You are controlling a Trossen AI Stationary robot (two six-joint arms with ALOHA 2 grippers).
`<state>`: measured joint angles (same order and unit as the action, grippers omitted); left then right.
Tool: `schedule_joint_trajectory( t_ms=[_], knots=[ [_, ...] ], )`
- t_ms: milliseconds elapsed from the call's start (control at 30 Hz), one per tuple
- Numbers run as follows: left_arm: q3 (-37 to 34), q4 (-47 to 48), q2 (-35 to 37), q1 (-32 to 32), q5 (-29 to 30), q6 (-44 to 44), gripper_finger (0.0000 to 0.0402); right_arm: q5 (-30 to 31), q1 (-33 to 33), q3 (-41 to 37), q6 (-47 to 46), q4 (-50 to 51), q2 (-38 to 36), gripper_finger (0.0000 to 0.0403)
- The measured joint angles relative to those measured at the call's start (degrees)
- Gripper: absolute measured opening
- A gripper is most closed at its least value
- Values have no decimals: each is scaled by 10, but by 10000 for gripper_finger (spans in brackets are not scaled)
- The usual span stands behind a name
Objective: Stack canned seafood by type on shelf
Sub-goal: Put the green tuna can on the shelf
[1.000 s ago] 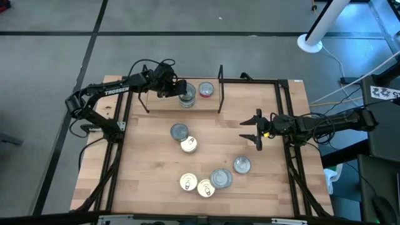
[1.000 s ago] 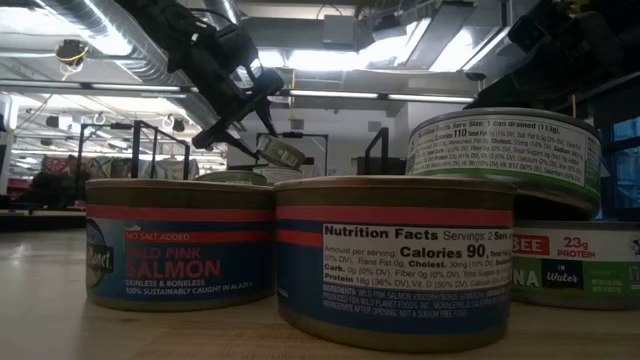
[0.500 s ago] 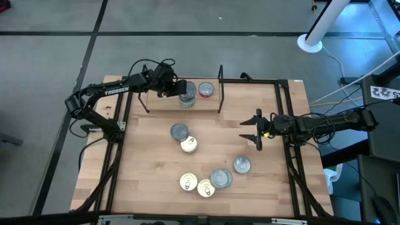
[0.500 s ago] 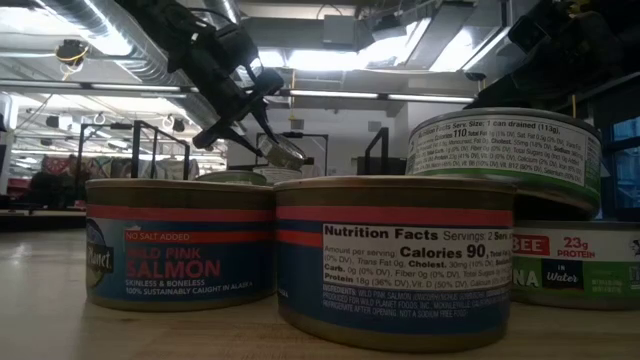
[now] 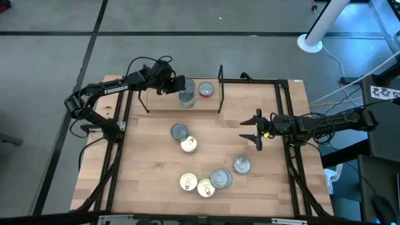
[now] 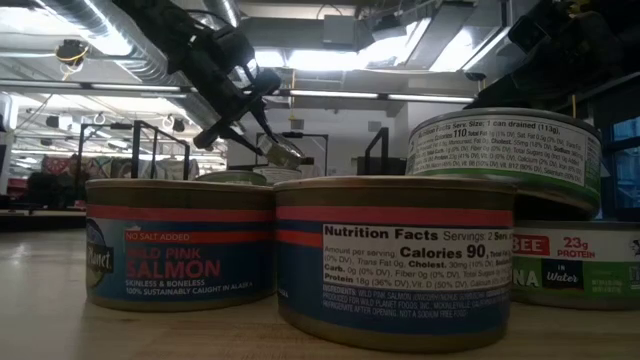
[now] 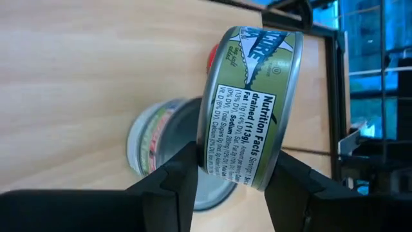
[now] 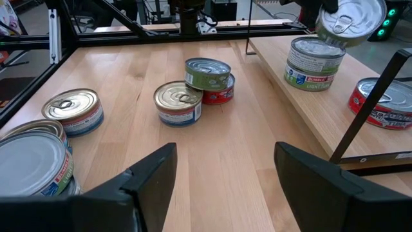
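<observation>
Left gripper [image 5: 175,84] clamps a green-labelled can [image 7: 251,109] tilted above another can [image 8: 313,63] on the shelf [image 5: 164,103] at the far left. Right gripper [image 5: 253,130] waits with fingers spread at the table's [image 5: 150,169] right side.

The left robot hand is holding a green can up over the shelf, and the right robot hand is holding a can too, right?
Not quite. The left gripper does hold the green can above the shelf. But the right gripper holds nothing: the right wrist view shows its fingers spread apart with only bare table between them.
</observation>
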<state>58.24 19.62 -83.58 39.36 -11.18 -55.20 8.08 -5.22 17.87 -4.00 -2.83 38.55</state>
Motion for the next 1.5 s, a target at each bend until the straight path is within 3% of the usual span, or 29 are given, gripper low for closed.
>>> schedule_joint_trajectory(
  t_ms=[233,467,933,1267,1500],
  knots=[
    [0,-58,1,35,-3,-6,139,0,0,0,0,0,0,260],
    [0,-40,2,70,-3,-19,140,0,0,0,0,0,0,260],
    [0,107,2,88,-1,-43,140,0,0,0,0,0,0,260],
    [0,149,2,88,-4,-68,140,0,0,0,0,0,0,260],
    [0,179,2,88,-41,-63,140,0,0,0,0,0,0,260]
  ],
)
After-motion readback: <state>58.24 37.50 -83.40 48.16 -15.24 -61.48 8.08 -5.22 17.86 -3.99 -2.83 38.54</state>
